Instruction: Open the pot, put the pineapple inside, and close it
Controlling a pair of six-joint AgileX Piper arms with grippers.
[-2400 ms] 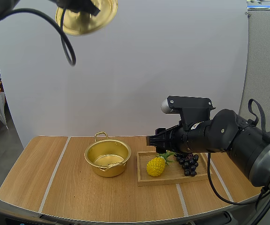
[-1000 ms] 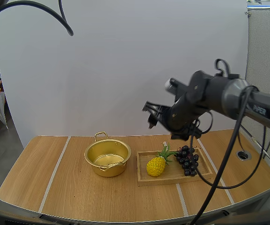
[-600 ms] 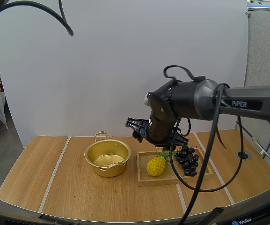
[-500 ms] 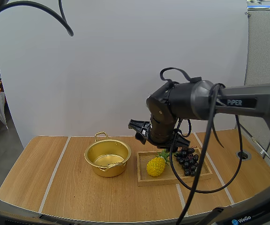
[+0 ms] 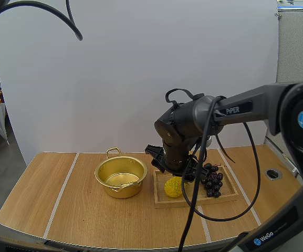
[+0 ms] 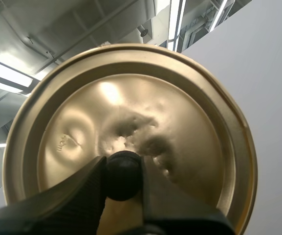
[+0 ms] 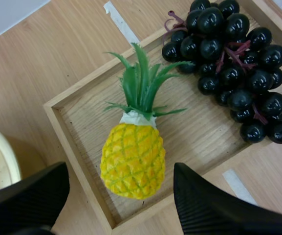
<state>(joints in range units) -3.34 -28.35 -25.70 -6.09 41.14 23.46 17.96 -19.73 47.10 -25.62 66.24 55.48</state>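
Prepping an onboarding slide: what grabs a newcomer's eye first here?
The open right gripper, poised over the yellow pineapple lying in the wooden tray beside dark grapes. Next, the gold lid, pinched by its black knob in the left gripper. The open pot sits on the table left of the tray.

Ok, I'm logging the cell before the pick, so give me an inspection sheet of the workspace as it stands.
Surface: wooden table, taped seams, everything sits flat.
Job's things: pot open and empty, left of the wooden tray; lid off it, held by its knob; pineapple lying on the tray.
Clutter: grapes on the same tray, beside the pineapple's leaves.
Grippers: left gripper shut on the lid's knob; right gripper open, hovering above the pineapple, not pinching it.
Cables: nothing seen beyond the robot's own.
Surroundings: plain white screen behind the table.
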